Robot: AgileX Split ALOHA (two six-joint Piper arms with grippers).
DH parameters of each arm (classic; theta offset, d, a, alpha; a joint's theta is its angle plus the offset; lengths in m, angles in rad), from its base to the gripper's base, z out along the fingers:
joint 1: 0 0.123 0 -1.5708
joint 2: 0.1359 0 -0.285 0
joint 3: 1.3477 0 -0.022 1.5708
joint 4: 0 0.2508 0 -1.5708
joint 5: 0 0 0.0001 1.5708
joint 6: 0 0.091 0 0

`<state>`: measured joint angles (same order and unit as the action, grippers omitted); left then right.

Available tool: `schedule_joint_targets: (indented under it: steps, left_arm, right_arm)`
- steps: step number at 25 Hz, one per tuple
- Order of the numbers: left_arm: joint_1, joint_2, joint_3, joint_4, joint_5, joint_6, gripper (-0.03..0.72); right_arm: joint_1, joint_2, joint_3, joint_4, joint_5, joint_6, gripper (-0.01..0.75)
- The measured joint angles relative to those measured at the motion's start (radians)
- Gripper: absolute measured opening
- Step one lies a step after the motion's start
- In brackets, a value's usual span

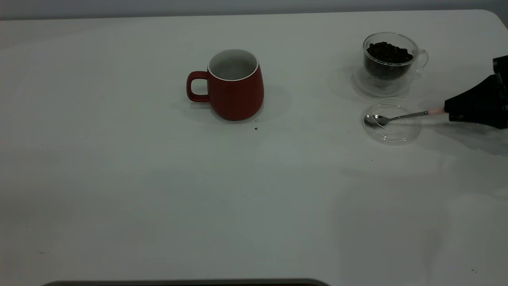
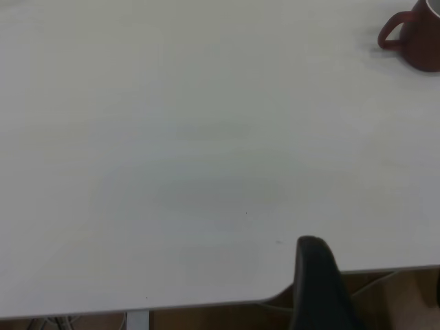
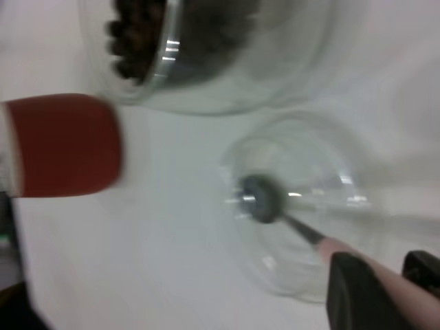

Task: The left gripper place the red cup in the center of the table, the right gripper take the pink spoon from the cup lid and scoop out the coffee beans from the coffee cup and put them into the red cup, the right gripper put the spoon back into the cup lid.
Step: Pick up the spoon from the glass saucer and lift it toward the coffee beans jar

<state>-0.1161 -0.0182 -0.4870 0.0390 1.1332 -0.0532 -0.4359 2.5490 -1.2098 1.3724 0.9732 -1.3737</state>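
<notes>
We found the table (image 1: 158,198) wide and white, with the red cup (image 1: 235,84) already standing upright near its centre, handle toward the left arm's side, its white inside showing no beans that we could see; the left gripper (image 2: 317,285) hung back over the table's edge, well apart from the cup, and its fingers stood open; the right gripper (image 1: 456,112) sat at the right side, its fingers (image 3: 357,292) closed on the pale handle end of the pink spoon (image 1: 397,117); the spoon's long axis ran from the gripper toward the table's middle, roughly level, with its bowl lying in the cup lid (image 1: 408,133); we judged the coming lift would turn on that line, since the coffee cup (image 1: 391,59) stood just beyond the lid, close to it, on its clear saucer (image 1: 367,89); the coffee beans (image 1: 389,51) filled that cup nearly to the rim; the lid held only the spoon's bowl
</notes>
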Motion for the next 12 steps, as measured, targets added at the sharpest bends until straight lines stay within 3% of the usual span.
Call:
schedule_joint_targets:
  steps: [1,12]
  left_arm:
    - [0.0,0.0,0.0,0.0,0.0,0.0,0.463]
    - [0.0,0.0,0.0,0.0,0.0,0.0,0.463]
  right_arm:
    - [0.0,-0.002,-0.001,0.001,0.018,-0.002,0.108]
    - [-0.044,-0.095,-0.001,-0.103,0.009,0.011,0.109]
